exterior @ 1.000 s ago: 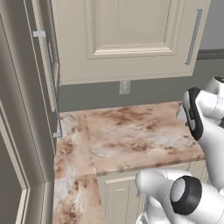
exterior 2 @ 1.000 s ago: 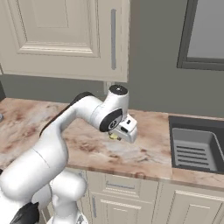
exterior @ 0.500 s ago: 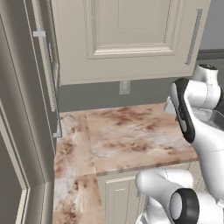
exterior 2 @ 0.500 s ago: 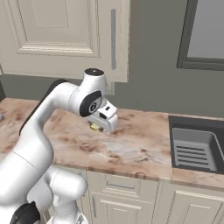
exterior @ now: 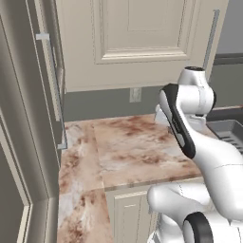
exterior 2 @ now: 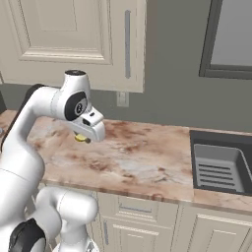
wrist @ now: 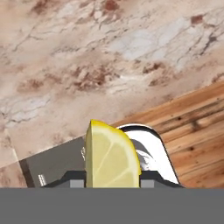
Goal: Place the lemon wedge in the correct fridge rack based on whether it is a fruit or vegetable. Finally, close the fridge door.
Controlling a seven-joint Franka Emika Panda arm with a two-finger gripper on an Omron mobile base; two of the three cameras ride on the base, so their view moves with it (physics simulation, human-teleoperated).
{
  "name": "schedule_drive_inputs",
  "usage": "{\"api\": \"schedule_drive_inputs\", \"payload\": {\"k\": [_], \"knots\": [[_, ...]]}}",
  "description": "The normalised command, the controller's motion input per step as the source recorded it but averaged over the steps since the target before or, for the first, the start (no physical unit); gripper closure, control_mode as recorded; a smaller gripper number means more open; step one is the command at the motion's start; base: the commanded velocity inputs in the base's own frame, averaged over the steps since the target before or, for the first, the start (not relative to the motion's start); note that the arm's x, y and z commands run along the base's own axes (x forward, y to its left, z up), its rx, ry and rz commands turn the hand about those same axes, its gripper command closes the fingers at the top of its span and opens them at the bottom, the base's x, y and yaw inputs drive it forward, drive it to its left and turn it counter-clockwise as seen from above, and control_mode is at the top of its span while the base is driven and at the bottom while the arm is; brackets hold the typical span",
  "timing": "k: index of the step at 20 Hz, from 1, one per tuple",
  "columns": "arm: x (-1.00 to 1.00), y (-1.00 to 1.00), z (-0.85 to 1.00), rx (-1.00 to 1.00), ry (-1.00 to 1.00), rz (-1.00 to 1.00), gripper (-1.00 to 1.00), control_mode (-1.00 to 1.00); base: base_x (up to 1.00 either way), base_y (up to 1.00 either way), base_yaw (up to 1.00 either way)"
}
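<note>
Hand view is showing the lemon wedge [wrist: 110, 156] pinched between the two finger tips, its pale cut face turned toward the camera and its yellow rind along the upper edge. The jaws are clenching the wedge from both sides. Below it the marbled counter [wrist: 87, 57] is spreading across the upper part of the view, with a strip of wooden floor [wrist: 192, 127] lying lower right and a grey and silver shape sitting just behind the wedge; what that shape is cannot be told.

Right base view is showing the arm bending over the left part of the counter [exterior 2: 147, 162], with the gripper [exterior 2: 82, 139] hanging under the white wrist and the wedge [exterior 2: 80, 139] peeking out as a small yellow spot above the stone. A sink [exterior 2: 219, 167] is lying at the far right of the counter, well apart from the gripper. A cream cabinet [exterior 2: 74, 39] is hanging on the wall above, and a socket [exterior 2: 122, 98] is sitting on the grey wall beneath it.

Left base view is showing the arm rising at the right, over the counter's right end, with the same cabinet [exterior: 137, 38] above and a tall grey panel [exterior: 19, 118] standing at the left edge.
</note>
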Motion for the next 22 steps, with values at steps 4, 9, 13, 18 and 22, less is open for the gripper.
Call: {"api": "schedule_drive_inputs", "payload": {"k": [4,9,13,18,22], "knots": [[-0.16,0.14,-0.03,0.0,0.0,0.01,1.0,1.0,-0.1,0.0,0.0],[0.0,0.0,0.0,0.0,0.0,0.0,1.0,1.0,-0.51,-0.5,-0.04],[0.0,0.0,0.0,0.0,0.0,0.0,1.0,1.0,-0.32,-0.99,-0.09],[0.0,0.0,0.0,0.0,0.0,0.0,1.0,1.0,-0.02,-0.98,-0.12],[0.0,0.0,0.0,0.0,0.0,0.0,1.0,1.0,0.01,-0.87,-0.19]]}}
